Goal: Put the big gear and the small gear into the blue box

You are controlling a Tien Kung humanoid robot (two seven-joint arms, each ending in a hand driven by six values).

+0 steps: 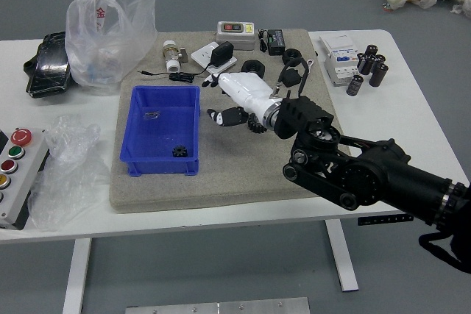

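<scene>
The right hand [249, 96] hangs over the grey mat [228, 163], right of the blue box [138, 165], its fingers loosely spread and gripping nothing visible; a dark round piece [256, 124] shows partly hidden beneath it; the small black gear [179, 151] lies inside the box, near its front right corner, on the worktop [169, 220]

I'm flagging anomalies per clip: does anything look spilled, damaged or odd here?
Nothing looks spilled or damaged. The one oddity is a small pale patch on the floor of the blue box, apart from the black gear; whether it is a mark or an object, I cannot tell.
</scene>
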